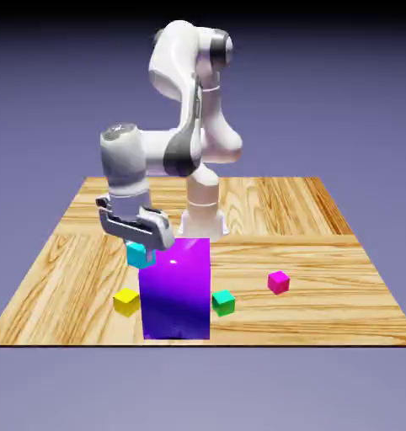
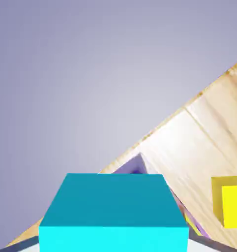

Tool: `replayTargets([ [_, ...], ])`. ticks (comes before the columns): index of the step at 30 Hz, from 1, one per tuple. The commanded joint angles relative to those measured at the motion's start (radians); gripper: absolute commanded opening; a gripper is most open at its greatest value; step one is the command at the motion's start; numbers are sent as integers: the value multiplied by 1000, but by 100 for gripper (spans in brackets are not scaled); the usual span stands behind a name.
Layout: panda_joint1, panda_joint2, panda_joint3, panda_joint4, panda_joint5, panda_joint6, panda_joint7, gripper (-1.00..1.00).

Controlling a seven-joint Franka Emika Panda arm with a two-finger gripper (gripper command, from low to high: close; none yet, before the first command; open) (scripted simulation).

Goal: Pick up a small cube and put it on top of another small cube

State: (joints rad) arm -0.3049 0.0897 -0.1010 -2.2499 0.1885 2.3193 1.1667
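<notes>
Holding the small cyan cube (image 1: 139, 253), the gripper (image 1: 141, 244) is hanging low over the table (image 1: 63, 252) toward the exterior view's left, its jaws closed on the cube's sides. The cube is sitting just under the hand, apparently raised a little off the wood, though the big purple block (image 1: 176, 288) is standing right beside it and hiding its lower right edge, so whether it is clear of the table cannot be told for certain.

Moving rightward in the exterior view, the yellow cube (image 1: 126, 300) is lying nearest, below the gripper and slightly toward the camera, just beside the purple block's left face. Beyond the block, the green cube (image 1: 223, 302) is resting at its right foot, and the magenta cube (image 1: 278, 282) is lying well apart, farther right.

In the hand view, the cyan cube (image 2: 113, 211) is filling the bottom middle and hiding the finger tips, while the yellow cube (image 2: 232, 206) is showing at the right edge.

The coming move probably turns on this: the yellow cube is the closest free resting place, and the purple block is barring a straight path to the two on the right.
</notes>
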Motion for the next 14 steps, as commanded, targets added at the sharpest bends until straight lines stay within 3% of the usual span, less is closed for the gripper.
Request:
replayTargets([
  [1, -28, 12, 9, -31, -3, 19, 38, -100],
  [5, -155, 65, 59, -148, -17, 94, 169, -100],
  [11, -162, 223, 88, -163, 30, 267, 133, -100],
  [12, -162, 224, 88, -163, 30, 267, 133, 100],
  [14, -160, 187, 81, -160, 19, 227, 142, 100],
])
